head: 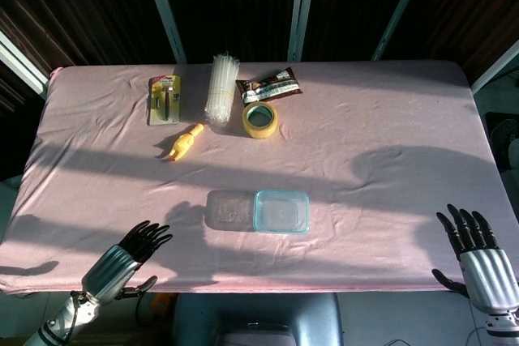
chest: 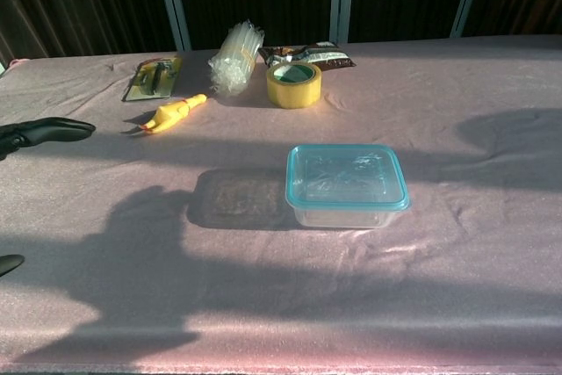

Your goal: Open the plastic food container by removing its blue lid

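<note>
A clear plastic food container [head: 281, 212] [chest: 346, 188] with a blue-rimmed lid [chest: 346, 176] seated on it stands on the pink tablecloth near the front middle. My left hand [head: 126, 259] hovers over the table's front edge, left of the container, fingers spread and holding nothing; its fingertips [chest: 53, 129] enter the chest view at the left edge. My right hand [head: 477, 253] is at the front right corner, fingers spread, empty, far from the container. Neither hand touches the container.
At the back lie a yellow tape roll [head: 260, 119], a bundle of clear straws [head: 220, 88], a brown snack packet [head: 269, 87], a carded tool [head: 164, 98] and a yellow rubber chicken [head: 182, 142]. Long shadows cross the cloth [head: 381, 143].
</note>
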{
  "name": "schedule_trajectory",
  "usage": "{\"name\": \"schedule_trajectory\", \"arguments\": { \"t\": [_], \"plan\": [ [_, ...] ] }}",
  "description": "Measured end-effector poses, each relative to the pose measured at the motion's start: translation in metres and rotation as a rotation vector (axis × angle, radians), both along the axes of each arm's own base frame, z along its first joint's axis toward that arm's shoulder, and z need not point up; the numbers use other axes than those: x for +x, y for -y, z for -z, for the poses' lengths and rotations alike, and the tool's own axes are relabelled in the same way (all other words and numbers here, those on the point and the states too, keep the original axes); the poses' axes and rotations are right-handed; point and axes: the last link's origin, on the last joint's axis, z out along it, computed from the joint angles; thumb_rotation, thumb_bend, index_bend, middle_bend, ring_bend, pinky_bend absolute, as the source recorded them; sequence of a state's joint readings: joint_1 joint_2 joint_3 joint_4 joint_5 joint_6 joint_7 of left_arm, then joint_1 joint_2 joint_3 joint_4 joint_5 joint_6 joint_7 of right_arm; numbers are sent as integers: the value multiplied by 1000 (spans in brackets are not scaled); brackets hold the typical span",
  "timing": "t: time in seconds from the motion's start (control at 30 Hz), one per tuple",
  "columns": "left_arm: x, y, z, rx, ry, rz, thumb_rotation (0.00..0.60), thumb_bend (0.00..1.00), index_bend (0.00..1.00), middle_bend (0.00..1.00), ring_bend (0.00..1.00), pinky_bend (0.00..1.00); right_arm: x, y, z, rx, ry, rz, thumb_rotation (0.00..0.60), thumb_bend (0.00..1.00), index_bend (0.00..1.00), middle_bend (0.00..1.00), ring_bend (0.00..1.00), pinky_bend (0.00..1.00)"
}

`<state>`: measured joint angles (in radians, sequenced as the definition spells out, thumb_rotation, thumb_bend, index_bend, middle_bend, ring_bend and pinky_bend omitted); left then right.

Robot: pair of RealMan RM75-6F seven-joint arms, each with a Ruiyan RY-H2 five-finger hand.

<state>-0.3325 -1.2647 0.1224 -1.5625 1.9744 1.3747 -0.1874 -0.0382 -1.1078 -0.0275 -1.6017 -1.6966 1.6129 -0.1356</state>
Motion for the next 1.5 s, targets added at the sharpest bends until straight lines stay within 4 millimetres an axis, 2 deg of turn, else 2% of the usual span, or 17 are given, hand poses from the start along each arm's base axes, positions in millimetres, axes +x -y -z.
{"name": "schedule_trajectory", "arguments": {
  "t": [0.23, 0.5, 0.6, 1.0, 1.5],
  "plan": [
    [61, -34, 54, -111, 84, 113, 600, 302, 0, 0, 0, 0, -2, 0, -4, 7, 13, 9, 600, 133, 0, 0, 0, 0],
    [109, -73, 103, -178, 68, 95, 600, 300, 0, 0, 0, 0, -7, 2, -8, 8, 22, 31, 600, 133, 0, 0, 0, 0],
    [120, -85, 119, -186, 46, 78, 600, 302, 0, 0, 0, 0, -8, 2, -9, 13, 29, 34, 600, 133, 0, 0, 0, 0],
    [136, -113, 154, -145, -13, 44, 600, 298, 0, 0, 0, 0, -10, 1, -16, 18, 54, 45, 600, 133, 0, 0, 0, 0],
    [152, -135, 182, -173, -3, 0, 600, 291, 0, 0, 0, 0, -16, -1, -26, 8, 74, 63, 600, 133, 0, 0, 0, 0]
  ]
}}
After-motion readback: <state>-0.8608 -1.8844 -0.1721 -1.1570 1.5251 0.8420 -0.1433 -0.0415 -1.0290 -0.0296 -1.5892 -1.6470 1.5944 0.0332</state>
